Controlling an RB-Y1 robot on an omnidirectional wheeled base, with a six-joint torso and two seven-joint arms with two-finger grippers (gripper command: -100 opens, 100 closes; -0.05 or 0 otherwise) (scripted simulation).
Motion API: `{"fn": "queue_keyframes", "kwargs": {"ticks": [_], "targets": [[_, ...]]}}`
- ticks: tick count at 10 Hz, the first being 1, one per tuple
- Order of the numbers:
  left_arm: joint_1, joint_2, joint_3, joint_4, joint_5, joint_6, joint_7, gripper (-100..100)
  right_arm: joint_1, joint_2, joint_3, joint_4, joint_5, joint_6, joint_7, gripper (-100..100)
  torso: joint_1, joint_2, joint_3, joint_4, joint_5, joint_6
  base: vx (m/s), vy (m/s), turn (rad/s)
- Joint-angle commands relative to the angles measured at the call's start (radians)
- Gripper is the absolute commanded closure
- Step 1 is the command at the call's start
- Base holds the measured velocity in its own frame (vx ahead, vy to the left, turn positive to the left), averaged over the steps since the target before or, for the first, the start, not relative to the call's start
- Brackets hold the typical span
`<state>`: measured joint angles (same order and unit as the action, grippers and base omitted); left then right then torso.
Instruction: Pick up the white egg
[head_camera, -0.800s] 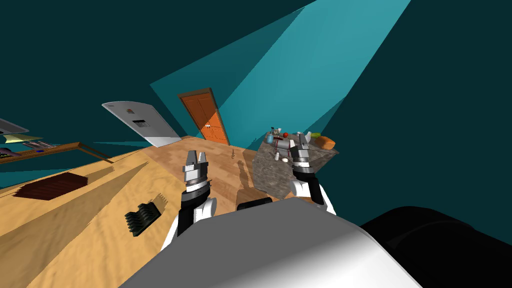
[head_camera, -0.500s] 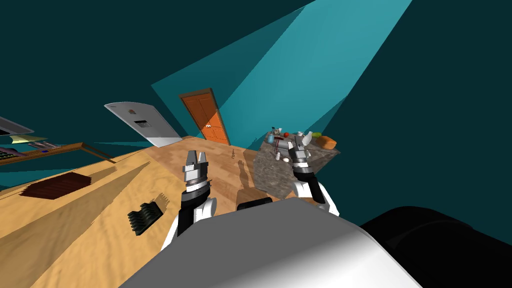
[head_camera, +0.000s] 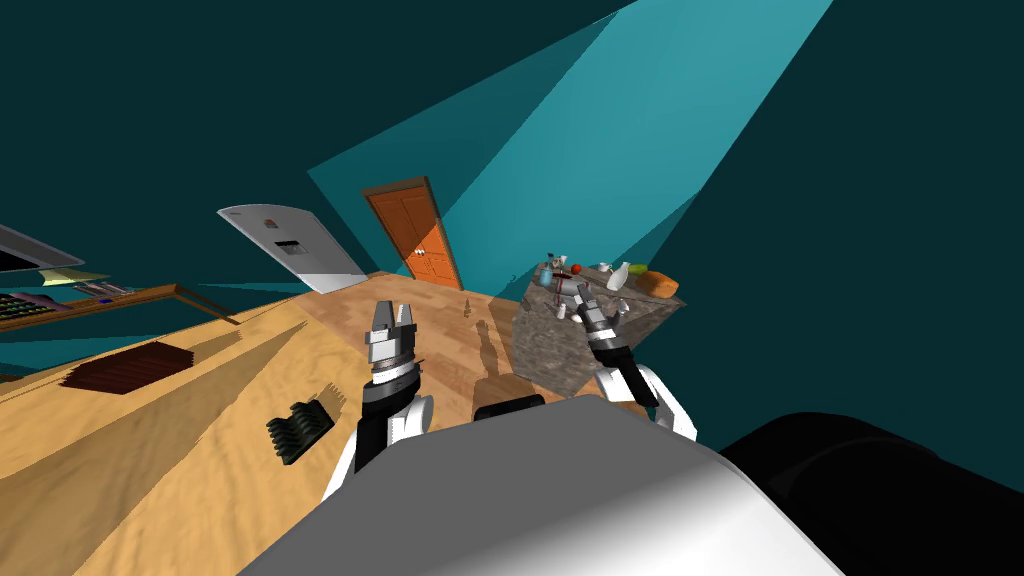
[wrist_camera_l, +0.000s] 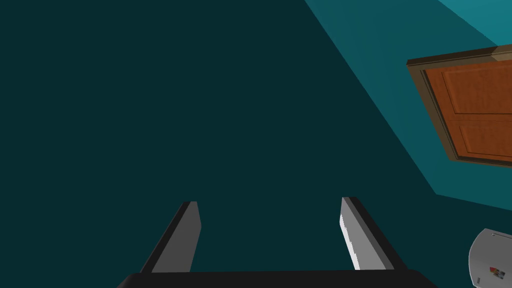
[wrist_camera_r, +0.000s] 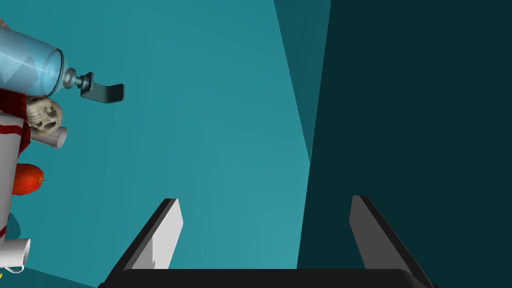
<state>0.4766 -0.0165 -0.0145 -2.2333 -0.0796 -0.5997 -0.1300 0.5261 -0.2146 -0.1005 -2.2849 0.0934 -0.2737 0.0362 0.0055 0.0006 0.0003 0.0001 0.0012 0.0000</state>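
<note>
**Right gripper spread wide at the table's near-left corner**

The white egg first: I cannot pick it out for sure; a few small white bits lie by the near-left corner of the stone-patterned table (head_camera: 545, 350), too small to name. The right gripper (head_camera: 580, 300) hangs over that same corner; its fingers (wrist_camera_r: 167, 235) stand well spread, with teal wall showing between them.

From the right wrist, a cluster sits off to the side of one finger: a clear blue pump bottle (wrist_camera_r: 30, 65); a pale skull (wrist_camera_r: 44, 114) just beside it; a round red fruit (wrist_camera_r: 27, 179); a white cup (wrist_camera_r: 15, 252).

Out along the table's far edge, the head view shows a white jug (head_camera: 619, 276); an orange loaf-shaped thing (head_camera: 655, 283) sits at the far-right corner.

Over to the left gripper (head_camera: 393, 318): it is held up above the wooden floor (head_camera: 200, 440), well apart from the table, blades parted wide. Beyond it stand an orange door (head_camera: 415, 240) and a grey fridge (head_camera: 295, 250).
</note>
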Motion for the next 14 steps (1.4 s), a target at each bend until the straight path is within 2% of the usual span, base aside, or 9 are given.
{"fn": "queue_keyframes", "kwargs": {"ticks": [1,2,4,5,7,8,10,11,14], "targets": [[0.000,0.000,0.000,0.000,0.000,0.000,0.000,0,0.022,-0.050,-0.007,0.033,0.035,0.049,0.009,-100,0.000,0.000,0.000,0.000,0.000,0.000,-0.022,0.122,0.019],[0.000,0.000,0.000,0.000,0.000,0.000,0.000,0,0.022,-0.065,-0.007,0.033,0.035,0.049,0.009,-100,0.002,0.001,0.000,0.000,0.000,0.000,-0.016,0.091,0.003],[0.000,0.000,0.000,0.000,0.000,0.000,0.000,0,0.056,-0.135,-0.025,0.080,0.078,0.107,0.016,-100,0.000,0.000,0.000,0.000,0.000,0.000,-0.010,0.105,0.023],[0.000,0.000,0.000,0.000,0.000,0.000,0.000,0,0.056,-0.148,-0.025,0.080,0.078,0.109,0.016,-100,0.002,0.000,0.000,0.000,0.000,0.000,-0.010,0.092,-0.004],[0.000,0.000,0.000,0.000,0.000,0.000,0.000,0,0.093,-0.217,-0.044,0.129,0.125,0.165,0.024,-100,-0.001,0.000,0.000,0.000,0.000,0.000,-0.006,0.094,0.025],[0.000,0.000,0.000,0.000,0.000,0.000,0.000,0,0.093,-0.235,-0.044,0.129,0.125,0.174,0.024,-100,0.001,0.000,0.000,0.000,0.000,0.000,-0.015,0.098,0.001],[0.000,0.000,0.000,0.000,0.000,0.000,0.000,0,0.133,-0.303,-0.061,0.178,0.174,0.238,0.034,-100,0.000,0.001,0.000,0.000,0.000,0.000,-0.021,0.107,0.027],[0.000,0.000,0.000,0.000,0.000,0.000,0.000,0,0.133,-0.325,-0.061,0.178,0.174,0.238,0.034,-100,0.002,0.001,0.001,0.000,0.001,0.000,-0.014,0.107,-0.001],[0.000,0.000,0.000,0.000,0.000,0.000,0.000,0,0.173,-0.402,-0.076,0.228,0.225,0.298,0.047,-100,-0.001,-0.001,0.000,0.000,0.000,0.000,0.003,0.081,0.018]]}}
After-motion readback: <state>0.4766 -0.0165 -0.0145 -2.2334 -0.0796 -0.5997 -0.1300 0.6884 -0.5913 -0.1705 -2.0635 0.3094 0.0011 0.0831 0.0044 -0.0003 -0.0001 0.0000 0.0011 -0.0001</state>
